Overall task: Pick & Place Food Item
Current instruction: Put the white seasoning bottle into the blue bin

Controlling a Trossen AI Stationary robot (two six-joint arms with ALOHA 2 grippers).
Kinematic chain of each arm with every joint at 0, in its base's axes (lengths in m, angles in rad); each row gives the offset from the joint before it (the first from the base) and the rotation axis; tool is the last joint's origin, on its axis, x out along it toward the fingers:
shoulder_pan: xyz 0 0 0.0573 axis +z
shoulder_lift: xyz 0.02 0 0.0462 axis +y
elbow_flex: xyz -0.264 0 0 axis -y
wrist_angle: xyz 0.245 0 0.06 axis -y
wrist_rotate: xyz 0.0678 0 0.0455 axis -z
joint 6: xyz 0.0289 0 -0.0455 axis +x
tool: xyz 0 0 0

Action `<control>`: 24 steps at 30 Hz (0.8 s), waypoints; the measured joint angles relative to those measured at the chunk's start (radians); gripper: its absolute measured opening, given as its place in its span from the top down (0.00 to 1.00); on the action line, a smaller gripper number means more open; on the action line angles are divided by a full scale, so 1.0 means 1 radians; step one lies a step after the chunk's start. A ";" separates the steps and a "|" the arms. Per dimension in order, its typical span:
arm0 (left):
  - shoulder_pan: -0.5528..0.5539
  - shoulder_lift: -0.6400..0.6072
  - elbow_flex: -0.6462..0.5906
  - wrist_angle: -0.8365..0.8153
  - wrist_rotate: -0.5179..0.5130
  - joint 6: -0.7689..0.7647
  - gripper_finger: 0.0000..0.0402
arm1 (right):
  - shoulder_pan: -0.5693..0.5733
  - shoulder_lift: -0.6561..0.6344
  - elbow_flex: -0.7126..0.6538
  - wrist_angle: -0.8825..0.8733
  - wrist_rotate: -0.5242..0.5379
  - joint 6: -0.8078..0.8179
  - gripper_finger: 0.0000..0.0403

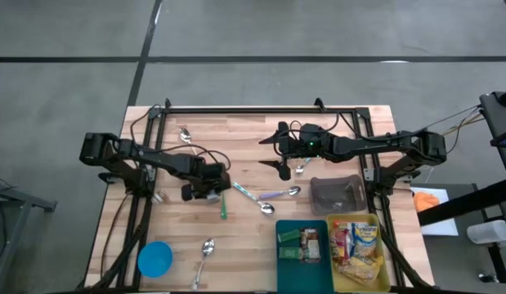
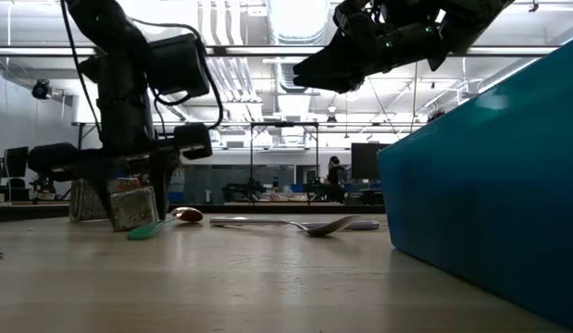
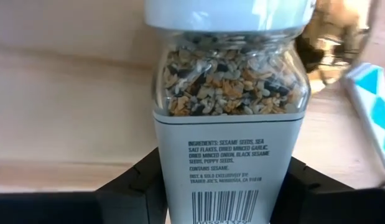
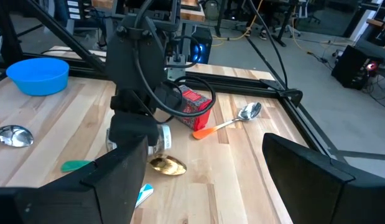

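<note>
A glass seasoning jar (image 3: 226,106) with a white lid, a white label and seeds inside lies on its side on the wooden table (image 1: 236,131). My left gripper (image 1: 205,192) stands over it, pointing steeply down, and is shut on it; in the low view the jar (image 2: 133,208) sits between the two fingers. My right gripper (image 1: 284,155) hangs open above the table's far middle, holding nothing. My left gripper pinches the jar's labelled body (image 3: 170,168), toward the end away from the lid, between its two fingers (image 3: 133,183). The fingers come from above, pointing steeply down, and lie across the jar. The jar lies lengthwise on the table.
Beside the jar lie a golden spoon (image 4: 167,165), a green-handled utensil (image 1: 223,204) and a red box (image 4: 195,102). Several spoons are scattered about. A blue bowl (image 1: 154,259) stands near left; a teal bin (image 1: 302,243), yellow bin (image 1: 359,253) and dark container (image 1: 337,194) stand near right.
</note>
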 joint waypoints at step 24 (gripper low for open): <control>-0.292 -0.069 0.019 0.201 -0.418 0.130 0.54 | 0.000 0.000 0.000 0.000 0.000 0.000 0.22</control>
